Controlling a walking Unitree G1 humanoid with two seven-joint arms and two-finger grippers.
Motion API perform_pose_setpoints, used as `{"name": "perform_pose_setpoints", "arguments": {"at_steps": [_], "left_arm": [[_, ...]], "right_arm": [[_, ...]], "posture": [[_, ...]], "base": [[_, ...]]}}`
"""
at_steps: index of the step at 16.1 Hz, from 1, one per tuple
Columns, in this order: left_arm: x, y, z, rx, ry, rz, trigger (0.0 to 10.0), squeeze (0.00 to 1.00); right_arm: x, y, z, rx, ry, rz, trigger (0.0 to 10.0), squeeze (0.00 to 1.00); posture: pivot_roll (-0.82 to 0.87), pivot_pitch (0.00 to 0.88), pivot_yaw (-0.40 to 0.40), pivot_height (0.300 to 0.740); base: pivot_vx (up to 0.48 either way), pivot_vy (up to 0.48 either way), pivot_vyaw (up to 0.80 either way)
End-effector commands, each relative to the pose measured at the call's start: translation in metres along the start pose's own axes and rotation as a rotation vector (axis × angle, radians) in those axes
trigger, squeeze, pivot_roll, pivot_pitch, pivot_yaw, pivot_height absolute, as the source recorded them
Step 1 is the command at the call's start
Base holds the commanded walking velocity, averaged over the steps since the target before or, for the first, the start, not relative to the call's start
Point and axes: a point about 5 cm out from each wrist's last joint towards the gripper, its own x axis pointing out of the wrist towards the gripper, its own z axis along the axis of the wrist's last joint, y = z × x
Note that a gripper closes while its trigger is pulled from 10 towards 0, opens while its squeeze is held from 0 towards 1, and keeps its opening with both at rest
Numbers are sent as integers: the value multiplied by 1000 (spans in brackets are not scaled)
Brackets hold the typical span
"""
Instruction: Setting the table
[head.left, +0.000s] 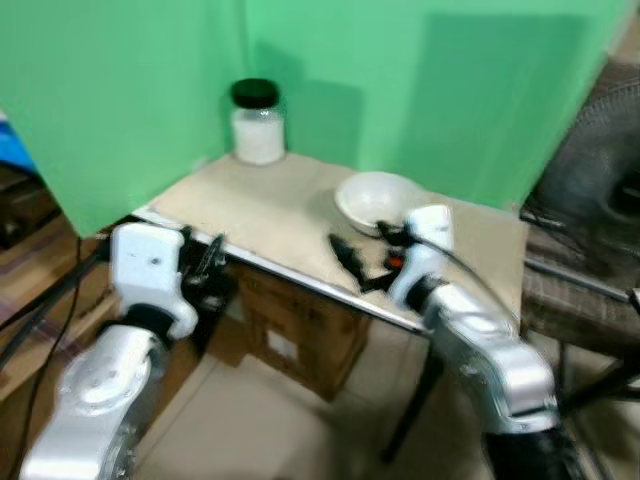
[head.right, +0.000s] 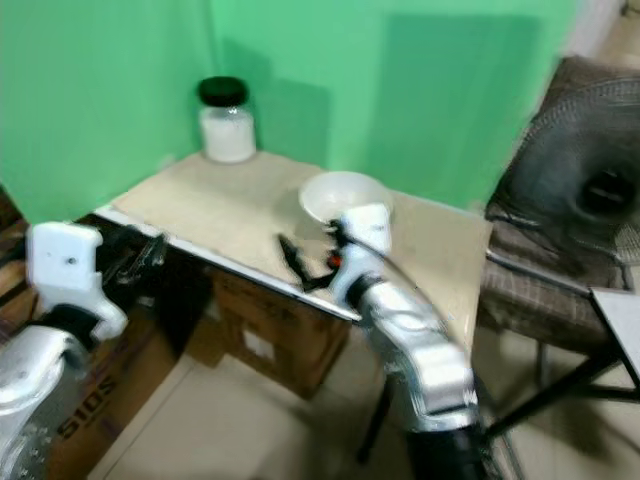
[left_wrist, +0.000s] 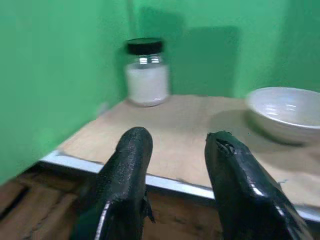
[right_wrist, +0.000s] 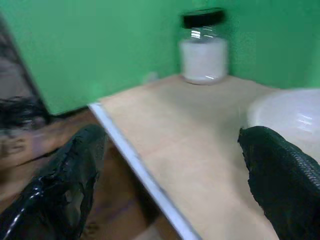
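Right end effector (head.left: 352, 262) open over table (head.left: 260, 215), beside bowl (head.left: 378, 200).

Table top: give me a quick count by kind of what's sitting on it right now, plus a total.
Jars: 1, the black-lidded jar of white contents at the back corner.
Bowls: 1, the white bowl near the right claw.
Total: 2 things on the table.

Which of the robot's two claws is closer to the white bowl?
The right gripper: it is over the table beside the white bowl. The left gripper is off the table's near-left edge, farther away.
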Motion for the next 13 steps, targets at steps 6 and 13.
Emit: {"name": "perform_pose_setpoints", "arguments": {"at_steps": [6,13], "left_arm": [[0,-4,2,-14,3,-25,10000,1000],[-3,-8,-3,21,28,-69,10000,910]], "right_arm": [[-1,-13,6,8,-21,-61,10000,761],[0,-15,6,-6,27,-94,10000,718]], "posture": [[68,0,-20,740],[56,0,-10,740]], "base": [[357,0,-400],[245,0,0]]}}
